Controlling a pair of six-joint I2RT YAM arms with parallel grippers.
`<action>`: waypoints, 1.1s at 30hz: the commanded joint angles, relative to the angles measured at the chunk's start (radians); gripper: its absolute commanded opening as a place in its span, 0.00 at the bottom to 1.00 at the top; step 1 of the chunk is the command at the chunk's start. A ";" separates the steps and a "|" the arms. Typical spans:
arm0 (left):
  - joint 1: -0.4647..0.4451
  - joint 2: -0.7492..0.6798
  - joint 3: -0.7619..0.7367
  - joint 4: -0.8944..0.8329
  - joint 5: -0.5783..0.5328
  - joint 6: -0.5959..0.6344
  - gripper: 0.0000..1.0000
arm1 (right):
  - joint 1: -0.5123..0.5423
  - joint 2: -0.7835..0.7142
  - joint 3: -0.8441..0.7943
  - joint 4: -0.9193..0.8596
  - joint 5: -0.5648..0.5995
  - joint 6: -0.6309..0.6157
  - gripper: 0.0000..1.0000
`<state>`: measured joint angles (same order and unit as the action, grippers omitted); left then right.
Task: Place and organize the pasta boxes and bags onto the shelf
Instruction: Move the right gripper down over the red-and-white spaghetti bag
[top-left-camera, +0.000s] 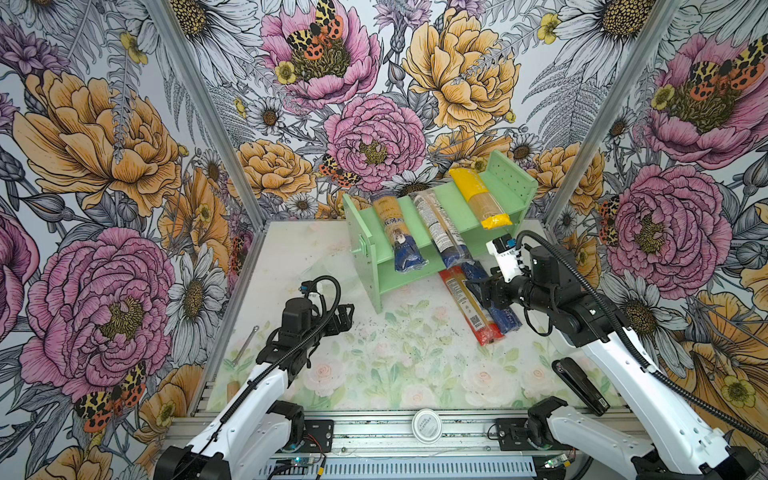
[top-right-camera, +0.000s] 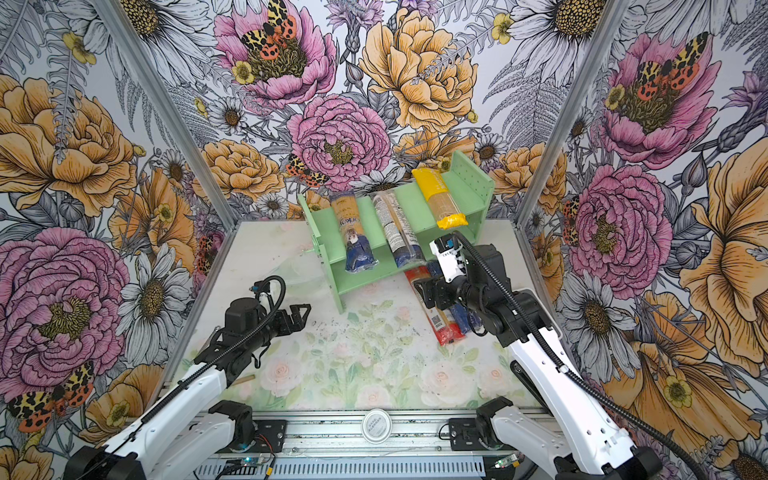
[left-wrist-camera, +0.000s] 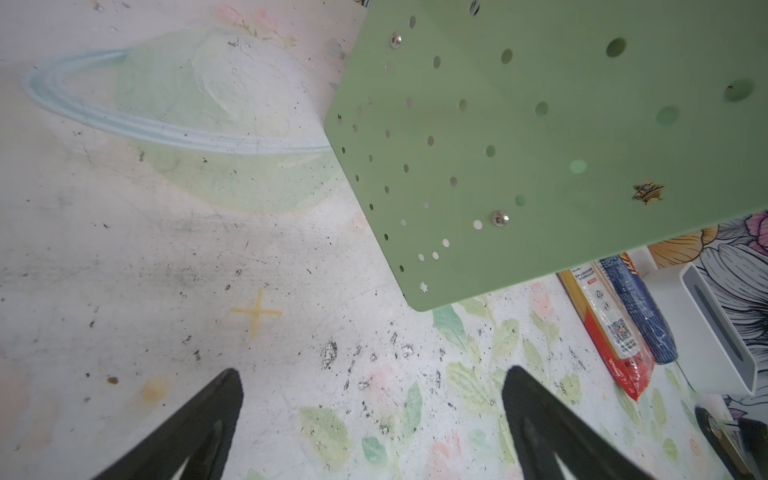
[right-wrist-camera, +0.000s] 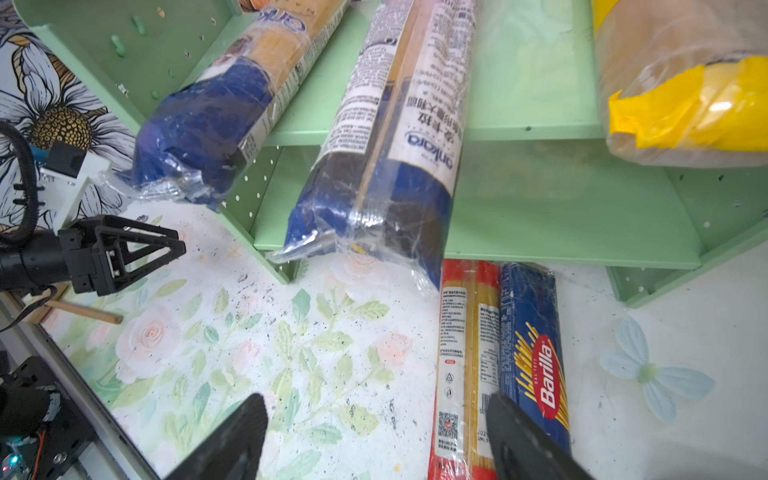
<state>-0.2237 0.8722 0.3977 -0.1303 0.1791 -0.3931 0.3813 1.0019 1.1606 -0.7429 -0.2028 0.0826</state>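
The mint-green shelf (top-left-camera: 513, 176) stands at the back of the table. Three packs lean across its tiers with their near ends overhanging: two clear ones with dark-blue ends (top-left-camera: 399, 239) (top-left-camera: 441, 232) and a yellow one (top-left-camera: 478, 195). On the table in front lie a red pack (right-wrist-camera: 453, 353) and a dark blue box (right-wrist-camera: 536, 332), side by side. My right gripper (right-wrist-camera: 376, 405) hovers open just above them, one finger over their seam and the other over bare table. Further left, my left gripper (left-wrist-camera: 374, 374) stands open and empty beside the shelf's side panel (left-wrist-camera: 540, 145).
A pale green planet is printed on the table left of the shelf. A black oblong object (top-left-camera: 579, 386) sits near the right front corner. A metal tool (top-left-camera: 245, 345) lies by the left wall. A white round lid (top-left-camera: 427, 424) rests on the front rail.
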 joint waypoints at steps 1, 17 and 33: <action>0.013 -0.017 -0.011 0.016 0.013 0.003 0.99 | 0.009 0.024 -0.002 0.115 0.055 0.027 0.84; 0.021 0.009 -0.016 0.037 0.015 0.008 0.99 | 0.012 0.119 0.033 0.213 0.092 0.040 0.83; 0.022 0.001 -0.026 0.040 0.018 0.007 0.99 | 0.014 0.156 0.044 0.296 0.202 0.066 0.82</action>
<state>-0.2127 0.8799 0.3828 -0.1226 0.1791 -0.3931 0.3927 1.1473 1.1683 -0.5251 -0.0593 0.1238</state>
